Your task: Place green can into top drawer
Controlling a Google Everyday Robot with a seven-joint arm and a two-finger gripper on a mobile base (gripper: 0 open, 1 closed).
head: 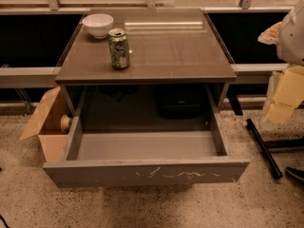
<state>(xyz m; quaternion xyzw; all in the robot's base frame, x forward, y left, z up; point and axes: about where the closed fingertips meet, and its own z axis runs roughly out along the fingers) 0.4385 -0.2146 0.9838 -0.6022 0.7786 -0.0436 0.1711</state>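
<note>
The green can [118, 48] stands upright on the brown table top [180, 51], at its left side, just in front of a white bowl [98, 24]. The top drawer [147, 171] is pulled out wide below the table top, its pale grey inside bare at the front, with white scratches on its front panel. My gripper [281, 103] hangs at the far right edge of the view, to the right of the table and well away from the can, below a white arm part [293, 34]. It holds nothing that I can see.
An open cardboard box [47, 122] sits on the floor left of the drawer. A dark object [180, 101] lies under the table top in the back of the drawer. Black chair legs [266, 148] stand on the speckled floor at the right. A window ledge runs behind the table.
</note>
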